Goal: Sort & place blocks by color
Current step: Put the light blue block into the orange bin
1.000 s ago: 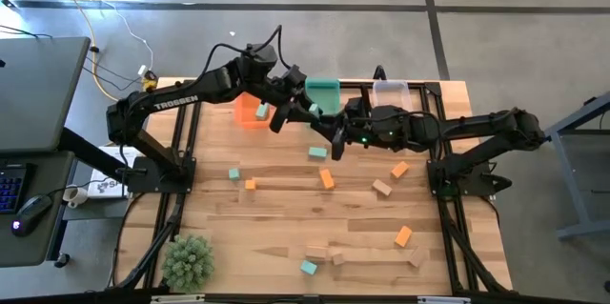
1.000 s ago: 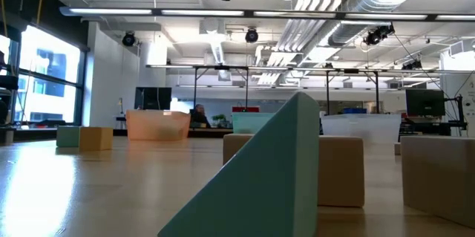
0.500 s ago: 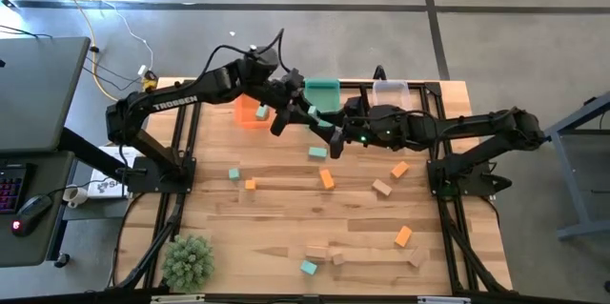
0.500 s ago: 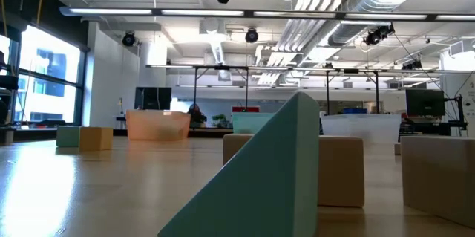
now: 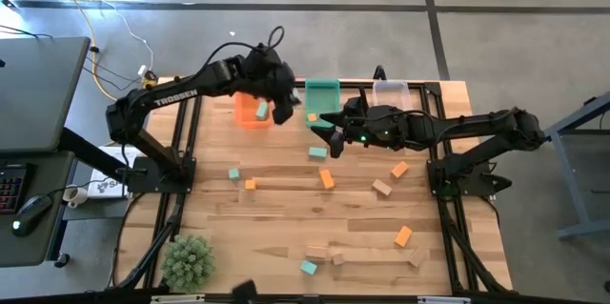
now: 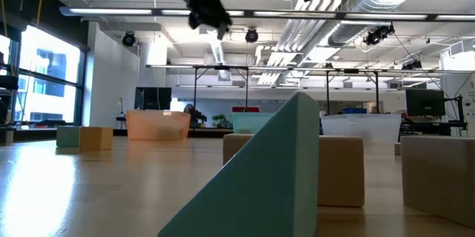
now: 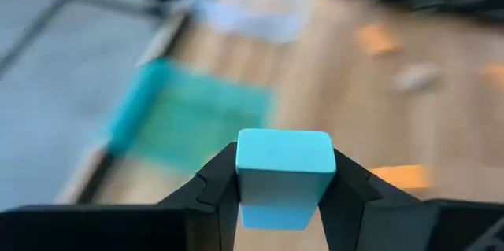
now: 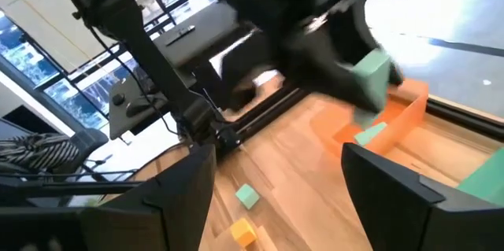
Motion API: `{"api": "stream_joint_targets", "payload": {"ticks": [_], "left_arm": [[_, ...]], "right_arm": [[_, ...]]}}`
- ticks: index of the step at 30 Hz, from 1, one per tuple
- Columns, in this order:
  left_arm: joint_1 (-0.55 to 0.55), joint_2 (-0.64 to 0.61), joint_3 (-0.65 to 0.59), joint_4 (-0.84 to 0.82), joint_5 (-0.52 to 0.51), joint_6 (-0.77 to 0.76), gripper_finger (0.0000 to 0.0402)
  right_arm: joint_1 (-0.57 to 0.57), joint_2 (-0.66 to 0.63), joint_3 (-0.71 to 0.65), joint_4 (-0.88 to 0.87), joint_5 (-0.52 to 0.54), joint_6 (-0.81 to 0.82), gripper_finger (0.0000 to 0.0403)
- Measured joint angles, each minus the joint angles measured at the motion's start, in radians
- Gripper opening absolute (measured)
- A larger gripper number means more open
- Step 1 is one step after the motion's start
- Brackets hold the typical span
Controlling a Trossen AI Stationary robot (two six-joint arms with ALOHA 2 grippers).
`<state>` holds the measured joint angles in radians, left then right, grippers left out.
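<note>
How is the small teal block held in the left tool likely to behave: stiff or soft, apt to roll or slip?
The small teal block looks stiff: its edges stay crisp between the left tool's fingers. Flat faces suggest it won't roll. Its smooth surface might slip under a loose grip.

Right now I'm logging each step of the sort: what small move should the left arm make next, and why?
Probably carry the teal block sideways over the orange bin before letting go. The left gripper is shut on that block and sits between the orange bin and the teal one, over neither. The right gripper is open, empty, beside the teal bin.
</note>
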<state>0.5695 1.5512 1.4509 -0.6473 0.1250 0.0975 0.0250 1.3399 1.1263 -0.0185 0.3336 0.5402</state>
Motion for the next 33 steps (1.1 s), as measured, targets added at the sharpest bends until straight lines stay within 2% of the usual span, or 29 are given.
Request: {"api": "stream_joint_targets", "payload": {"ticks": [3,6,12,17,20,33], "left_arm": [[0.048,0.012,-0.001,-0.051,-0.101,-0.014,0.0106],[0.094,0.038,0.0,-0.07,-0.147,-0.037,0.0107],[0.191,0.113,0.0,-0.066,-0.17,-0.084,0.0106],[0.245,0.173,0.0,-0.075,-0.236,-0.128,0.0107],[0.264,0.209,0.0,-0.082,-0.272,-0.144,0.0106],[0.332,0.325,0.0,-0.091,-0.296,-0.179,0.0106]], "right_arm": [[0.0,0.0,0.0,-0.002,0.0,0.001,0.0261],[-0.001,0.0,0.0,-0.011,0.0,-0.003,0.0261],[-0.014,0.0,0.0,-0.022,0.0,-0.006,0.0261],[-0.028,0.0,0.0,-0.027,-0.002,-0.006,0.0261],[-0.032,0.0,0.0,-0.031,-0.002,-0.006,0.0261],[-0.032,0.0,0.0,-0.045,-0.004,0.001,0.0262]]}}
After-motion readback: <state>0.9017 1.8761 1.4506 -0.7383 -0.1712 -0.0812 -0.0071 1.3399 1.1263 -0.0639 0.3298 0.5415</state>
